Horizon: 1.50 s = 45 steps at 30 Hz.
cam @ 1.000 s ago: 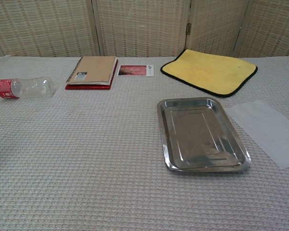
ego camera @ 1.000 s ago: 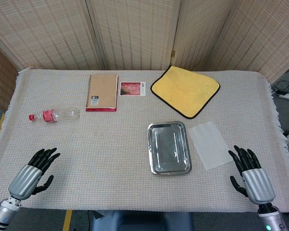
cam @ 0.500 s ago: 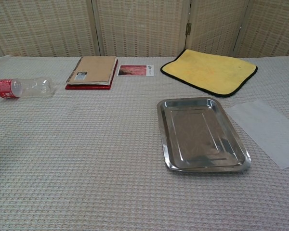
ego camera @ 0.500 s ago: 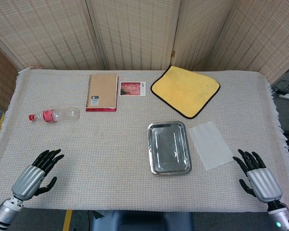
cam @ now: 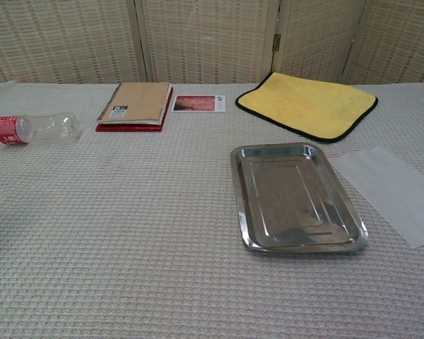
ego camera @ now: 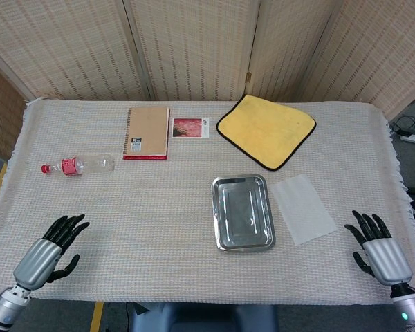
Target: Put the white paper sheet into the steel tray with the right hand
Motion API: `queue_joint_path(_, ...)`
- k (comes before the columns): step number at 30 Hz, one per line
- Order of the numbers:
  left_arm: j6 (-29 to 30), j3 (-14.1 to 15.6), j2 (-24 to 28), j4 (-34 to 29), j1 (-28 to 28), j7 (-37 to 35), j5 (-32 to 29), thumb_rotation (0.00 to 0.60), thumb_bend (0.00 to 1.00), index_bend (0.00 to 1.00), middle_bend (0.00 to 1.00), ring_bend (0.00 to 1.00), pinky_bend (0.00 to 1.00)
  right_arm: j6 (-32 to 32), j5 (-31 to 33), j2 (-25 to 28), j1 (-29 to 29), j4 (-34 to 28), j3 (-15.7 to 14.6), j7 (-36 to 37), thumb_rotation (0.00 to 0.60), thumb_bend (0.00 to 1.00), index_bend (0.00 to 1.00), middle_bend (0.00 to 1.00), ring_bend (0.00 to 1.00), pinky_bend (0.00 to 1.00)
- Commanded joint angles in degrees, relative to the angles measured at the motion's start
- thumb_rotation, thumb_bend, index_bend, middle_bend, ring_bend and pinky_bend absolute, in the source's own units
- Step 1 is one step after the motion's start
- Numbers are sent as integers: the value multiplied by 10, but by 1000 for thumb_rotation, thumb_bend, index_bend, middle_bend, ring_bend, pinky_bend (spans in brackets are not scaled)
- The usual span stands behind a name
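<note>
The white paper sheet (ego camera: 303, 208) (cam: 396, 192) lies flat on the cloth, just right of the steel tray (ego camera: 243, 238) (cam: 244, 205), which holds nothing. My right hand (ego camera: 380, 252) hovers near the table's front right corner, fingers spread, holding nothing, well to the right of and nearer than the sheet. At the front left my left hand (ego camera: 47, 252) is open too, palm down over the cloth. Neither hand shows in the chest view.
A yellow cloth (ego camera: 265, 130) (cam: 308, 105) lies behind the tray. A brown notebook (ego camera: 146, 132) (cam: 136, 104) and a small red card (ego camera: 190, 127) (cam: 198, 103) lie at the back centre. A plastic bottle (ego camera: 79, 165) (cam: 30, 128) lies on its side at the left.
My right hand has drawn back to the right and toward the front edge, away from the sheet. The left hand has shifted slightly. The sheet and tray have not moved.
</note>
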Motion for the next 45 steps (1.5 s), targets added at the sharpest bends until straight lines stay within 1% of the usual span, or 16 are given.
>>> queue_joint_path(1,-5,-2,0,2,-2,-3,-4,600,580,0,0,0,0,-23,17,-33,8,28,7,23,600,442,301,0,0,0)
queue_joint_path(3,-12,-4,-2,5,-3,-2,-12,600,580,0,0,0,0,-32,15,-47,16,41,7,25,600,443,320,0,0,0)
queue_joint_path(5,-18,-4,-3,6,-4,1,-15,600,580,0,0,0,0,-27,10,-63,19,62,9,14,600,442,323,1,0,0)
queue_joint_path(10,-18,-6,-3,7,-4,-2,-19,600,580,0,0,0,0,-27,10,-87,23,95,10,12,600,442,325,1,0,0)
queue_joint_path(14,-21,-6,-1,6,-4,-7,-24,600,580,0,0,0,0,-31,10,-102,31,132,12,-5,600,442,333,0,0,0)
queue_joint_path(17,-22,-6,0,7,-5,-10,-22,600,580,0,0,0,0,-22,8,-120,36,162,18,-4,600,442,350,4,0,0)
queue_joint_path(23,-23,-5,0,9,-6,-12,-20,600,580,0,0,0,0,-57,24,-151,46,209,18,-4,600,442,352,0,0,0)
queue_joint_path(28,-22,-6,0,14,-7,-22,-20,600,580,0,0,0,0,-69,33,-164,51,219,21,-8,600,442,333,0,0,0)
queue_joint_path(33,-21,-7,1,16,-8,-30,-22,600,580,0,0,0,0,-76,39,-174,55,227,22,-13,600,442,251,0,0,0)
queue_joint_path(37,-19,-8,1,18,-8,-34,-23,600,580,0,0,0,0,-90,44,-180,62,231,22,-24,600,442,207,0,0,0)
queue_joint_path(45,-13,-12,-2,22,-6,-35,-26,600,581,0,0,0,0,-122,54,-191,80,238,26,-50,600,442,176,0,0,0)
